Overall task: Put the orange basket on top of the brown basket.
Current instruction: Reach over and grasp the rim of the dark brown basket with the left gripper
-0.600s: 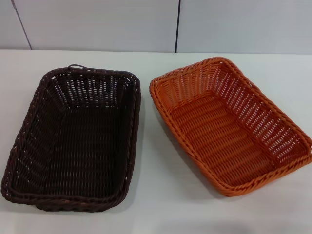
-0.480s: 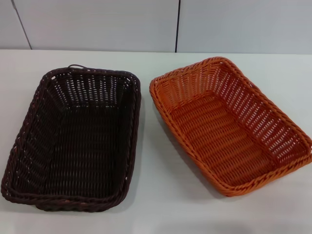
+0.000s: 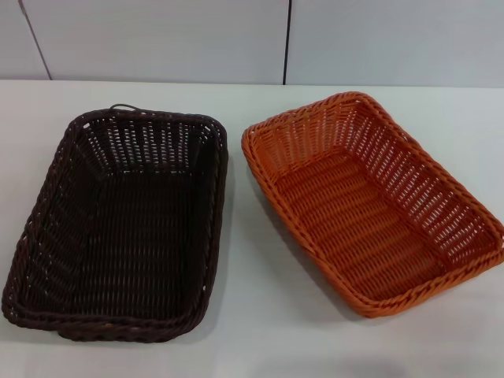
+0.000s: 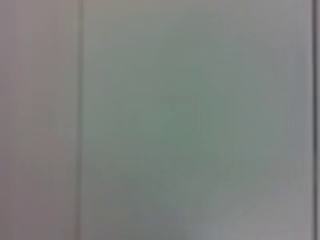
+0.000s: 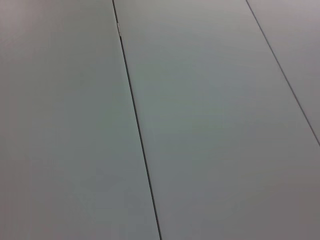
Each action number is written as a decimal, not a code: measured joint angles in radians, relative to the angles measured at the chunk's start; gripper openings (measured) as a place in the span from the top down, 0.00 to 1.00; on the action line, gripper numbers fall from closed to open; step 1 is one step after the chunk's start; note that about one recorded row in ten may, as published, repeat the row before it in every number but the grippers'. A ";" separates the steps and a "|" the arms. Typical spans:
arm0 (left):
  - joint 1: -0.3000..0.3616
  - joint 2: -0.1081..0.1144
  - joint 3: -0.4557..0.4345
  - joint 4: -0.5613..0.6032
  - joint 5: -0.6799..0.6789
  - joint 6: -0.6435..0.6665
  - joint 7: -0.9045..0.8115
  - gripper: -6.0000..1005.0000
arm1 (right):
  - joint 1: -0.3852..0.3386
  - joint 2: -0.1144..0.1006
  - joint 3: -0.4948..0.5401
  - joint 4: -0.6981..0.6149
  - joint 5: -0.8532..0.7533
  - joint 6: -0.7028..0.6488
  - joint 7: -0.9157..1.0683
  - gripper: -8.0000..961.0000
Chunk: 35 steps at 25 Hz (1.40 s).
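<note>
The brown basket (image 3: 118,228) sits on the white table (image 3: 252,315) at the left in the head view, empty, long side running away from me. The orange basket (image 3: 370,201) sits to its right, empty, turned at an angle, a gap of bare table between the two. Neither gripper shows in any view. The left wrist view and the right wrist view show only plain grey panels with seams.
A grey panelled wall (image 3: 157,39) stands behind the table's far edge. The orange basket's near right corner reaches the right edge of the head view. Bare table lies in front of and behind both baskets.
</note>
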<state>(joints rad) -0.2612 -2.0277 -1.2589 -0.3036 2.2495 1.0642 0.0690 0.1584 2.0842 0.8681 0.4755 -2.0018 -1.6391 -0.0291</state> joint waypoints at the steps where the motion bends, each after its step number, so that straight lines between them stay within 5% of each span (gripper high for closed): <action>1: -0.006 0.033 -0.001 -0.056 0.033 -0.060 0.001 0.20 | 0.000 0.000 0.000 0.000 0.000 0.000 0.000 0.16; 3: -0.008 0.083 -0.002 -0.155 0.084 -0.164 0.001 0.20 | 0.000 0.000 0.000 0.000 0.000 0.001 0.000 0.16; 5: -0.005 0.097 -0.004 -0.190 0.102 -0.195 0.001 0.20 | 0.000 -0.001 0.000 0.000 0.000 0.001 0.000 0.16; 6: 0.014 0.138 -0.020 -0.313 0.156 -0.310 -0.001 0.20 | 0.000 -0.001 0.000 0.000 0.000 0.001 0.000 0.16; 7: 0.032 0.156 -0.041 -0.389 0.184 -0.384 -0.003 0.20 | -0.001 -0.001 0.000 0.000 0.000 0.001 0.000 0.16; 8: 0.032 0.156 -0.041 -0.389 0.184 -0.384 -0.003 0.20 | -0.002 -0.001 0.000 0.000 0.000 0.001 0.000 0.16; 9: 0.051 0.169 -0.066 -0.466 0.212 -0.456 -0.005 0.20 | -0.004 -0.001 0.000 0.000 0.000 0.001 0.003 0.16; 10: 0.096 0.183 -0.144 -0.650 0.284 -0.669 -0.005 0.20 | -0.005 -0.001 0.000 -0.001 0.000 0.001 0.007 0.16; 11: 0.096 0.183 -0.144 -0.650 0.284 -0.669 -0.005 0.20 | -0.006 -0.001 0.000 -0.002 0.000 0.001 0.010 0.16; 14: 0.137 0.162 -0.289 -0.944 0.392 -1.115 0.006 0.20 | -0.007 -0.001 0.000 -0.004 0.000 0.002 0.016 0.16; 15: 0.137 0.162 -0.289 -0.944 0.392 -1.115 0.006 0.20 | -0.008 -0.001 0.000 -0.005 0.000 0.003 0.019 0.16; 18: 0.129 0.081 -0.455 -1.217 0.413 -1.636 0.135 0.20 | -0.007 -0.001 0.000 -0.018 0.000 0.006 0.034 0.16; 20: 0.099 0.015 -0.548 -1.307 0.423 -1.846 0.226 0.20 | -0.004 0.000 0.000 -0.024 0.000 0.011 0.040 0.16; 23: 0.063 -0.034 -0.620 -1.397 0.434 -2.070 0.306 0.20 | -0.001 0.000 0.000 -0.028 0.000 0.023 0.041 0.16; 29: 0.046 -0.032 -0.588 -1.471 0.441 -2.242 0.296 0.20 | 0.007 -0.001 -0.005 -0.043 0.000 0.043 0.051 0.16; 35: 0.016 -0.032 -0.556 -1.402 0.500 -2.291 0.292 0.20 | 0.011 -0.002 -0.013 -0.054 0.000 0.050 0.052 0.16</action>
<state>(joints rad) -0.2449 -2.0599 -1.8148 -1.7057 2.7496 -1.2269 0.3605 0.1691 2.0818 0.8556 0.4219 -2.0019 -1.5886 0.0231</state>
